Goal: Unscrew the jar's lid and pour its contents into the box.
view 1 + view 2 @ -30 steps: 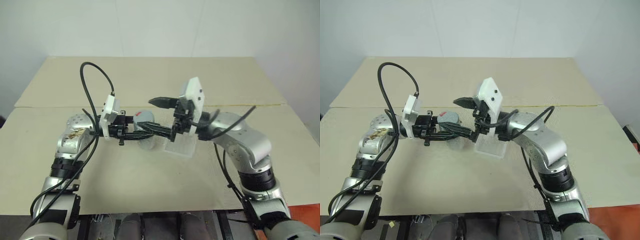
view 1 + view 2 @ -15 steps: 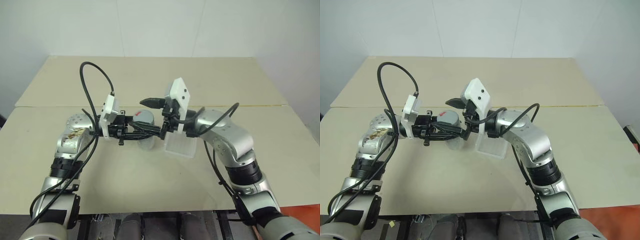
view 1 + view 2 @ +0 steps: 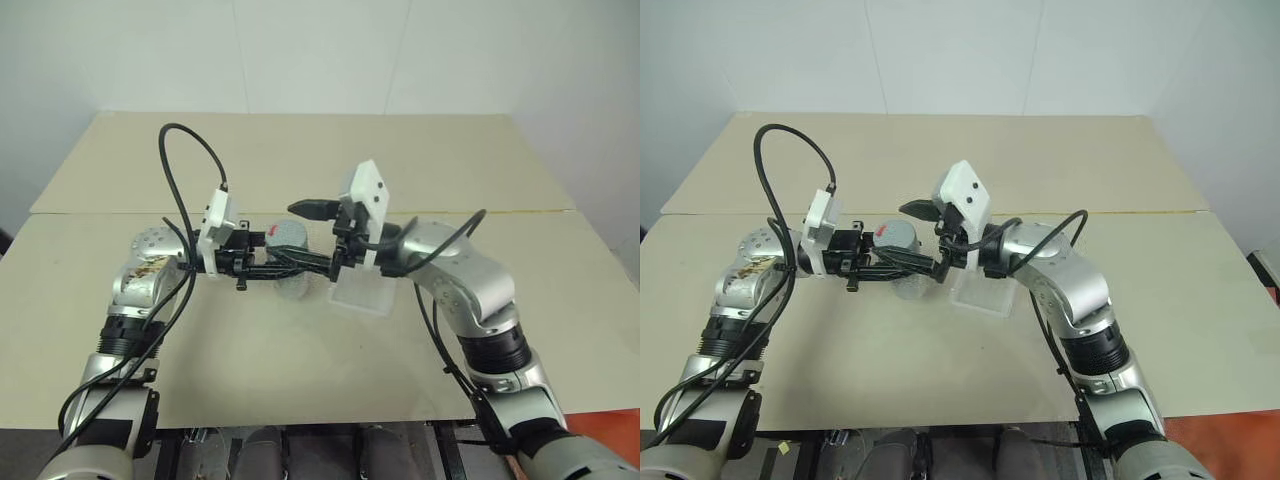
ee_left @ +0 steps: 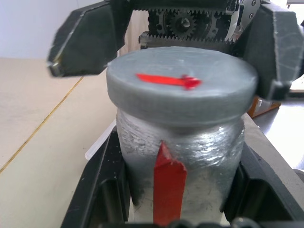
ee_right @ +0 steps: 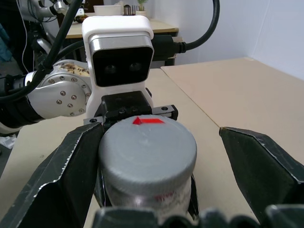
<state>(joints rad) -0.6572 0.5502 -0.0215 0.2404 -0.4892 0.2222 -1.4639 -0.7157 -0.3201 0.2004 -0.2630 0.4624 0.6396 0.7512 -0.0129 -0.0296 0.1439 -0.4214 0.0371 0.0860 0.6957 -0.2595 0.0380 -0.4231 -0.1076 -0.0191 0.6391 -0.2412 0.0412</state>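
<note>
The jar, silvery with a red mark, is held above the table with my left gripper shut on its body from the left. Its grey lid, marked with a red arrow, sits on top. My right gripper reaches in from the right and stands open, one finger on each side of the lid. In the right wrist view one finger is close against the lid and the other stands apart from it. The contents are hidden inside the jar. The clear box lies on the table just right of the jar.
The tan table runs wide on all sides, with a seam across its far half. A black cable loops above my left wrist. A white wall stands behind the table.
The right arm's elbow and wrist have shifted a little, while its open gripper stays around the lid. The left gripper and the jar have not moved.
</note>
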